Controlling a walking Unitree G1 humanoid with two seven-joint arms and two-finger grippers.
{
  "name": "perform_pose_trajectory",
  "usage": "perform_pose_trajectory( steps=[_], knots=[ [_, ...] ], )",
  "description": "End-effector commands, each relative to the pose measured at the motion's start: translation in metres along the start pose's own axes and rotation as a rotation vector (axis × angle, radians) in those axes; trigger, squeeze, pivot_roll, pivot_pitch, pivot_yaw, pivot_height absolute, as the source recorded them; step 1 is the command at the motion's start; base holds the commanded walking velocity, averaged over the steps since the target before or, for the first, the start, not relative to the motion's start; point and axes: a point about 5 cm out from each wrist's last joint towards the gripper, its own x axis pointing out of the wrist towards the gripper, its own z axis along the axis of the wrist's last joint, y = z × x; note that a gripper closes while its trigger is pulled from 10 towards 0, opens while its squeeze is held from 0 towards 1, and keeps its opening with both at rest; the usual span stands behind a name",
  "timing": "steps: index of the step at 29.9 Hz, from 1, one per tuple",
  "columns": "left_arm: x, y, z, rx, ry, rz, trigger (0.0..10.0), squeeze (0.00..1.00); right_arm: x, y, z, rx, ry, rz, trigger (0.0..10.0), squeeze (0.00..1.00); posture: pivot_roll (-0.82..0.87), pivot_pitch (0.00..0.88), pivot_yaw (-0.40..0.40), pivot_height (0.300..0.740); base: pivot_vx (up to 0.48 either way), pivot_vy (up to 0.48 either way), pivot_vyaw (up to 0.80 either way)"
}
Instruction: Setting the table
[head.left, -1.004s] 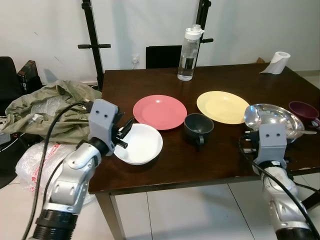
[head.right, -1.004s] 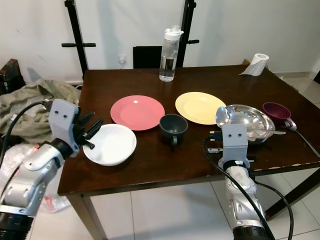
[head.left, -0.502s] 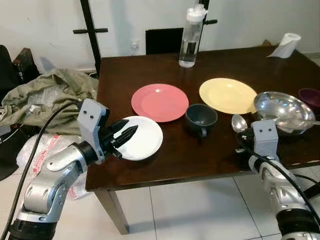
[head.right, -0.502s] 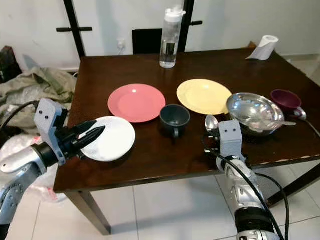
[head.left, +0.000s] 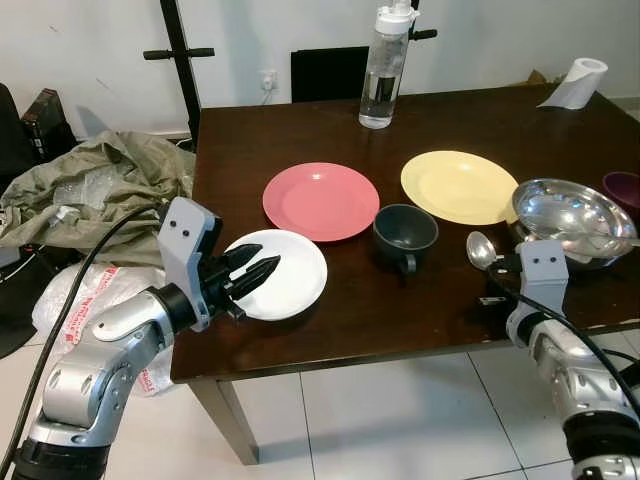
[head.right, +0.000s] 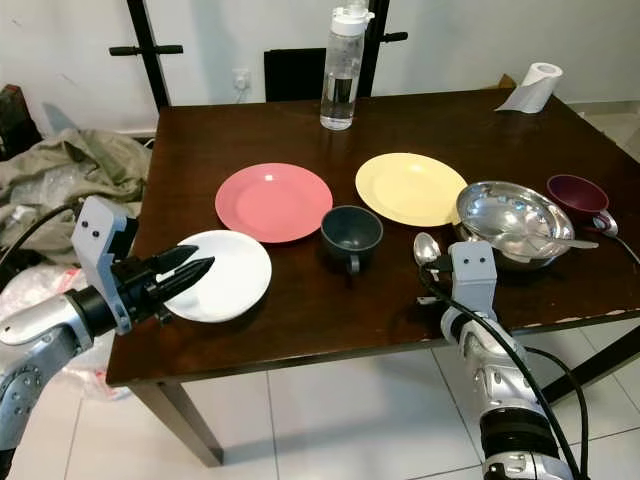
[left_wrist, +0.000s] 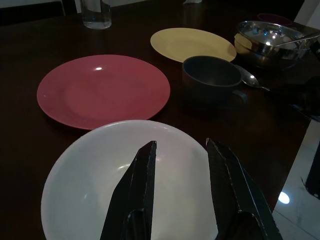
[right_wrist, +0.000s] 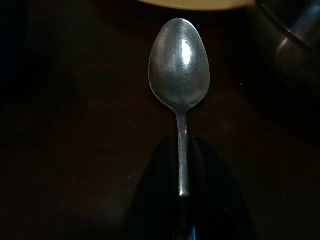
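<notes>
A white bowl (head.left: 290, 285) sits near the table's front left corner. My left gripper (head.left: 264, 269) hovers over its near side, fingers (left_wrist: 145, 170) open with nothing between them. My right gripper (right_wrist: 181, 155) is shut on the handle of a steel spoon (head.left: 480, 248), held low over the dark table between the grey mug (head.left: 405, 230) and the steel bowl (head.left: 565, 208). I cannot tell whether the spoon touches the wood. A red plate (head.left: 320, 200) and a yellow plate (head.left: 458, 186) lie further back.
A maroon mug (head.left: 625, 185) stands at the right edge, with another utensil resting in the steel bowl. A water bottle (head.left: 384, 65) and a paper roll (head.left: 578, 82) stand at the back. A green cloth heap (head.left: 90, 185) and a plastic bag (head.left: 85, 300) lie left of the table (head.left: 330, 330).
The camera has shifted. My right gripper has carried the spoon from the steel bowl's rim down to the table in front of it. My left gripper has tipped forward over the white bowl.
</notes>
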Motion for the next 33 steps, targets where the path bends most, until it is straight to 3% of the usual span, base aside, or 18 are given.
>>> perform_pose_trajectory(
  steps=[1, 9, 10, 18, 22, 25, 26, 27, 33],
  knots=[
    [-0.001, -0.003, -0.003, -0.006, 0.012, -0.013, 10.0, 0.00, -0.001, -0.001, -0.011, 0.032, 0.039, 0.004, 10.0, 1.00, 0.00, 0.234, 0.115, 0.740, 0.000, 0.000, 0.00],
    [0.003, -0.007, -0.005, -0.017, 0.011, -0.016, 10.0, 0.00, -0.008, -0.005, 0.018, 0.011, -0.089, -0.011, 10.0, 1.00, -0.01, 0.217, 0.119, 0.740, 0.000, 0.000, 0.00],
    [0.004, -0.007, -0.006, -0.017, 0.011, -0.016, 10.0, 0.00, -0.011, -0.004, 0.023, 0.007, -0.111, -0.006, 10.0, 0.00, -0.02, 0.211, 0.119, 0.740, 0.000, 0.000, 0.00],
    [0.010, -0.012, -0.008, -0.027, -0.005, -0.016, 10.0, 0.00, -0.042, 0.006, 0.064, 0.044, -0.317, 0.031, 10.0, 0.00, -0.02, 0.174, 0.120, 0.740, 0.000, 0.000, 0.00],
    [0.019, -0.015, -0.012, -0.015, -0.009, 0.034, 10.0, 0.00, -0.061, 0.024, 0.085, 0.047, -0.492, 0.021, 10.0, 0.00, -0.02, 0.152, 0.123, 0.740, 0.000, 0.000, 0.00],
    [0.027, -0.015, -0.015, -0.002, -0.015, 0.124, 10.0, 0.00, -0.070, 0.045, 0.089, 0.078, -0.571, -0.007, 10.0, 0.00, -0.02, 0.128, 0.126, 0.740, 0.000, 0.000, 0.00],
    [0.027, -0.015, -0.015, -0.002, -0.015, 0.124, 10.0, 0.00, -0.070, 0.045, 0.089, 0.078, -0.571, -0.007, 10.0, 0.00, -0.02, 0.128, 0.126, 0.740, 0.000, 0.000, 0.00],
    [0.032, -0.015, -0.016, -0.004, -0.027, 0.176, 10.0, 0.00, -0.075, 0.059, 0.089, 0.079, -0.603, -0.020, 10.0, 0.00, -0.02, 0.119, 0.126, 0.740, 0.000, 0.000, 0.00],
    [0.036, -0.014, -0.017, 0.033, -0.047, 0.266, 10.0, 0.00, -0.079, 0.082, 0.084, 0.053, -0.632, -0.027, 10.0, 0.00, -0.02, 0.096, 0.119, 0.740, 0.000, 0.000, 0.00]
  ],
)
